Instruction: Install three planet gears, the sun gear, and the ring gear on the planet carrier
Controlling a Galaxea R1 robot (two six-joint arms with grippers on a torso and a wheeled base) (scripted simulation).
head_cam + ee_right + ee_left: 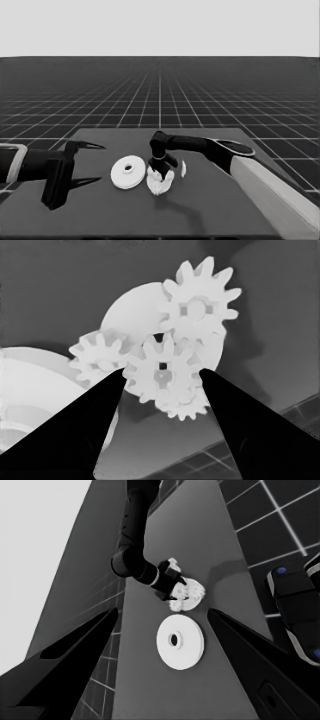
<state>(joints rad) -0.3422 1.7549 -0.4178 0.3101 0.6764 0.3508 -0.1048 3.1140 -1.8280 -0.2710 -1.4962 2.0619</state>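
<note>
Four gears (162, 372): grouped on the smaller round part (131, 307); three around the rim, one at centre; centre one's seating not clear.
Right gripper (162, 375): over the smaller round part, fingers straddling the centre gear, seemingly grasping it.
Larger round part (128, 173): flat on the table, just beside the stack at 9 o'clock, not yet fitted.
Thin white piece (183, 168): on edge at 3 o'clock of the stack.
Left gripper (86, 164): parked at the table's left end, fingers spread, grasping nothing.
Remaining, by judgement: centre gear's release, then larger part on top.
</note>
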